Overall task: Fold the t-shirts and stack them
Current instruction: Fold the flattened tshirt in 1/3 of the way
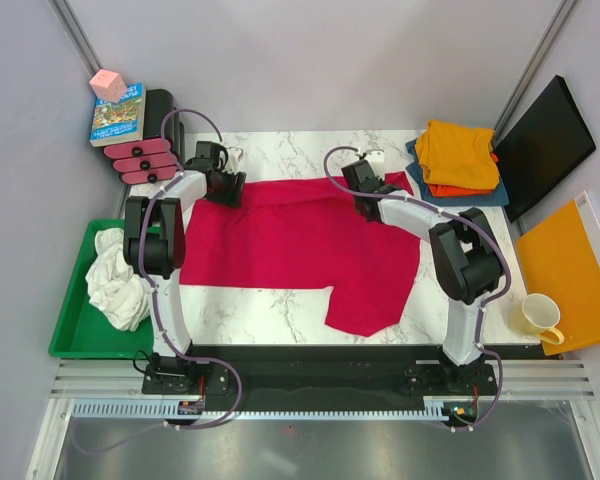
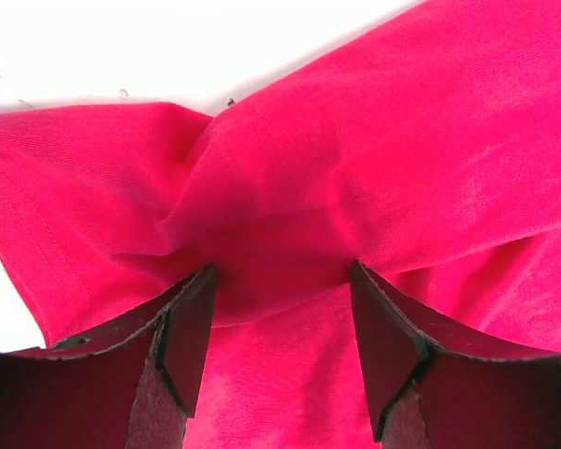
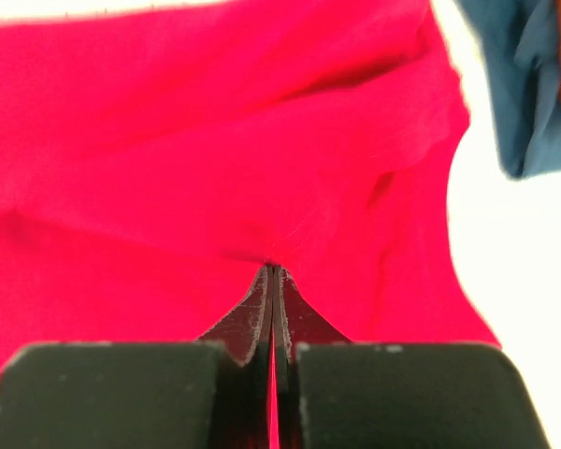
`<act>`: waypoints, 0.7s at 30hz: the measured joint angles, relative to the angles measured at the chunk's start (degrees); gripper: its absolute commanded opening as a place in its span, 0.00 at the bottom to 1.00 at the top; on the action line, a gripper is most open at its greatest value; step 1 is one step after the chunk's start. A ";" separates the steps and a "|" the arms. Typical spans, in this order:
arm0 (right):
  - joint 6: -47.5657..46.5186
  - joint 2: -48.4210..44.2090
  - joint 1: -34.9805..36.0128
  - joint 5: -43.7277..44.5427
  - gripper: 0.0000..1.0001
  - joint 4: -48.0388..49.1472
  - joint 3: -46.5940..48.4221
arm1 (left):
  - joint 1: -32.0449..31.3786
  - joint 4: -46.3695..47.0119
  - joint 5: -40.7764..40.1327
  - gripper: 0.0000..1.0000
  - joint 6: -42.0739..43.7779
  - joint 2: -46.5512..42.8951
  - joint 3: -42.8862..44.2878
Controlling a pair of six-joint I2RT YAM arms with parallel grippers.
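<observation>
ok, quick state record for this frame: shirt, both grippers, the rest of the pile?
red t-shirt: spread across the table, not yet folded
left gripper: open, jaws either side of a bunch at the shirt's far left edge
right gripper: shut on the shirt's far right edge
folded stack: yellow-orange on orange on blue, far right corner
white t-shirt: crumpled in the green tray, left of the table

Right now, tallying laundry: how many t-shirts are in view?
5: crimson shirt spread mid-table; yellow-orange, orange and blue stacked far right; white crumpled in the green tray. The stack may hide more.
</observation>
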 measured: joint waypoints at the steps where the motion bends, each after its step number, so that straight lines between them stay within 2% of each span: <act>1: 0.17 -0.55 0.42 0.00 0.00 -0.07 -0.94 | 0.00 -0.02 0.00 0.66 0.00 -0.07 -0.09; 9: 3.13 -7.23 6.10 -0.09 0.00 -0.59 -10.71 | 0.00 -0.20 0.00 0.66 0.00 -1.18 -1.53; 16: 6.49 -15.89 9.46 0.20 0.00 -2.56 -14.64 | -0.02 -0.20 0.02 0.66 0.00 -2.03 -2.86; 21: 8.90 -18.78 11.23 0.46 0.00 -3.39 -17.35 | -0.17 -0.17 0.02 0.66 0.00 -2.36 -3.41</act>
